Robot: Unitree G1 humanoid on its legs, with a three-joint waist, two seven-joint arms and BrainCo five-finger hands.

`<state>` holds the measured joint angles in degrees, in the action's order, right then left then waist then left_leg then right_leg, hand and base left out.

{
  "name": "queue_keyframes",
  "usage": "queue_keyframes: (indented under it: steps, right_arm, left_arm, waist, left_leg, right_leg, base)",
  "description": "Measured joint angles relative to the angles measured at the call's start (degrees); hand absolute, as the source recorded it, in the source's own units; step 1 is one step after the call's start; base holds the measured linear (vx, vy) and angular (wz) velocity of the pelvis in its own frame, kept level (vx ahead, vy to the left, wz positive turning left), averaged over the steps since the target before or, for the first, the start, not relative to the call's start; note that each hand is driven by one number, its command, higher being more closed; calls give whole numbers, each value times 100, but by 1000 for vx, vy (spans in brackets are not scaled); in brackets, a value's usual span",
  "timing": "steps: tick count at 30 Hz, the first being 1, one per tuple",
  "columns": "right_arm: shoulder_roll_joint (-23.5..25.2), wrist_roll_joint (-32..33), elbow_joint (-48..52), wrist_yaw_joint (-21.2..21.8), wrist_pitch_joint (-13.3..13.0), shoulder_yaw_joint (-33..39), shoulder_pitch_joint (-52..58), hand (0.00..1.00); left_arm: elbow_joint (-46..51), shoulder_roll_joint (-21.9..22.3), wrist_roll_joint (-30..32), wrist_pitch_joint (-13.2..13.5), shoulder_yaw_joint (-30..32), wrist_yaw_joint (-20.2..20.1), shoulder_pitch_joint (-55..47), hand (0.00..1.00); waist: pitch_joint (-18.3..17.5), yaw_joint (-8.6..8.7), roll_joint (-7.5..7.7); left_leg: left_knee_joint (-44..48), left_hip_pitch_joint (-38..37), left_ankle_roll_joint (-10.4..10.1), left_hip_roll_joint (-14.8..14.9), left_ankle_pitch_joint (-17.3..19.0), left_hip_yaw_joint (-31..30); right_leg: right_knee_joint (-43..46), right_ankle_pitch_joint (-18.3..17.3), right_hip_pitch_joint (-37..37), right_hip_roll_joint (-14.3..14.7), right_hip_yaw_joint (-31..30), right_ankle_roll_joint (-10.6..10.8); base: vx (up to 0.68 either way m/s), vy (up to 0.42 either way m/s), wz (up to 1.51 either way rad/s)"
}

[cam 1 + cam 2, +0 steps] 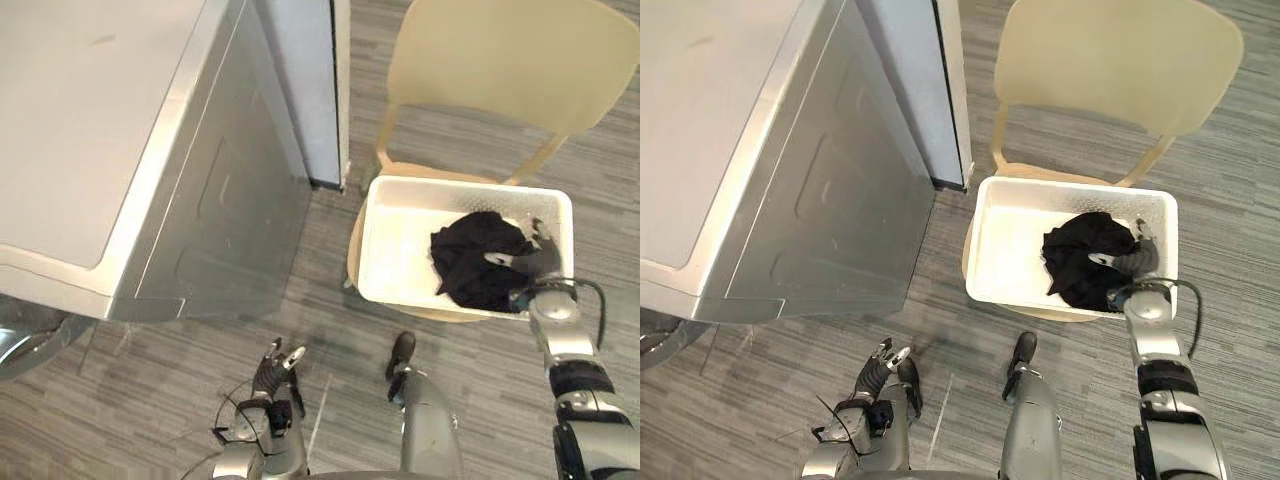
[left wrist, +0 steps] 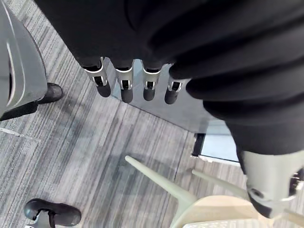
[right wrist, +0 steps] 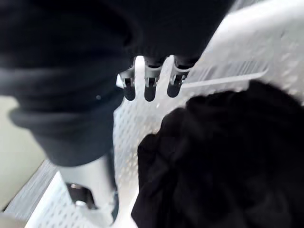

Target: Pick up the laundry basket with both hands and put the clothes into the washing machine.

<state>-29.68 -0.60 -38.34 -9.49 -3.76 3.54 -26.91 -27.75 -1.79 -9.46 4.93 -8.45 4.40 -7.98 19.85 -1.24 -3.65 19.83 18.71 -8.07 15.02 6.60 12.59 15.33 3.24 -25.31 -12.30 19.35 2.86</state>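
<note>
Resting on a chair (image 1: 520, 60), laundry basket (image 1: 395, 250) with black clothes (image 1: 475, 260); right hand (image 1: 538, 258) over them, fingers straight; left hand (image 1: 277, 368) low, fingers relaxed.

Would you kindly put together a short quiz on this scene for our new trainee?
1. True or false: the laundry basket sits on the chair.
2. Where is the right robot hand? A) over the basket, by the clothes; B) on the chair's backrest; C) under the chair.
3. Fill in: the clothes are ___ in colour.
Key: 1 true; 2 A; 3 black.
</note>
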Motion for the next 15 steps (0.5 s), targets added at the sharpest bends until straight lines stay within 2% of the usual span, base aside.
queue_keyframes:
  steps: [4,6,12,15]
  right_arm:
    - [-53,-283,-325,170,-94,-519,-548,0]
    - [-275,-475,-591,234,-121,-879,-906,0]
    - [-1349,-775,-1106,360,-151,-1722,-1952,0]
    - [-1476,-1229,-1322,340,-104,-1986,-2326,0]
  left_arm:
    - [6,-95,-6,63,-64,-107,25,0]
    - [19,-153,-17,111,-89,-170,59,0]
    - [372,-414,-1112,278,-338,-474,164,0]
    - [615,-514,-1639,313,-457,-571,180,0]
  waist:
    - [57,-10,-9]
    - [220,-34,-44]
    - [597,-126,-148]
    - [627,-191,-143]
  left_leg:
    - [5,123,30,-27,-33,0]
    - [20,156,33,-39,-34,-30]
    - [16,625,-31,-101,-64,-225]
    - [11,813,-95,-92,-104,-213]
  right_leg:
    - [-283,227,14,18,26,-5]
    - [-389,302,81,12,69,-4]
    - [-714,590,-49,-2,251,-24]
    - [-711,650,-261,2,242,-68]
  base:
    - [-35,56,3]
    - [-83,42,12]
    - [-104,29,18]
    - [-92,11,1]
